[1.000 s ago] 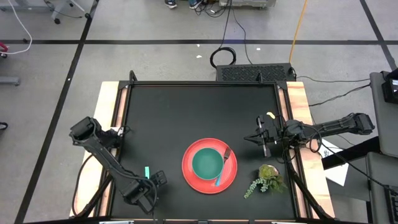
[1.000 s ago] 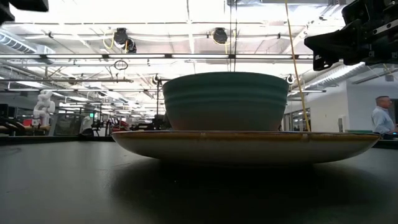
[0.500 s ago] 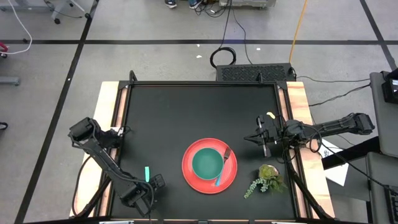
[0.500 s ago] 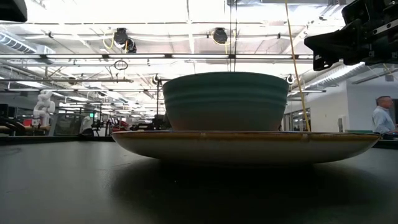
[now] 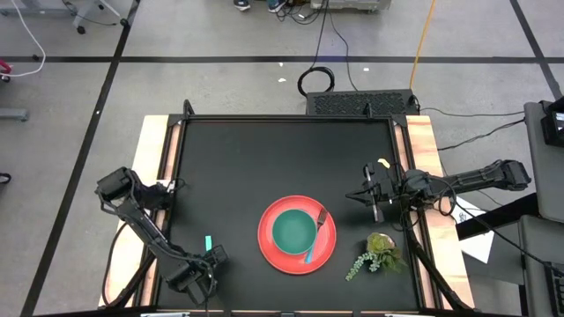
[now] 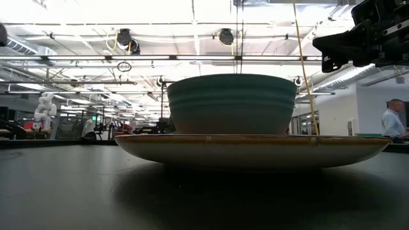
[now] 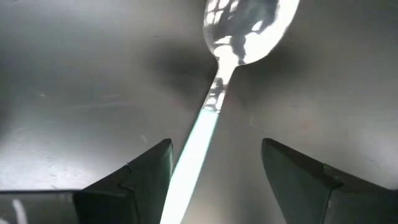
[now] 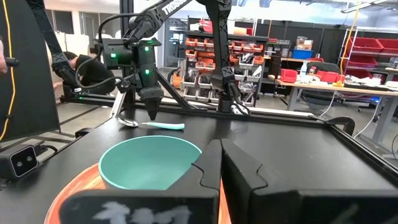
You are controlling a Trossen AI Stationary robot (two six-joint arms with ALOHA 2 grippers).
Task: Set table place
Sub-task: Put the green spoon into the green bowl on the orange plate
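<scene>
Now the left pincer (image 5: 204, 271) hovers with its fingers (image 7: 140, 177) spread on either side of the teal-handled metal spoon (image 7: 214, 102), which lies flat on the matte black desk (image 5: 264, 158), just left of the round red plate (image 5: 269, 246). The smaller green bowl (image 5: 293, 231) sits on that plate, with a teal-handled fork (image 5: 315, 236) leaning on its right rim. Seemingly the spoon is the step in hand; next it wants a straight descent and a firm close on the handle. The right pincer (image 5: 374, 208) waits clenched and empty by the desk's right edge.
</scene>
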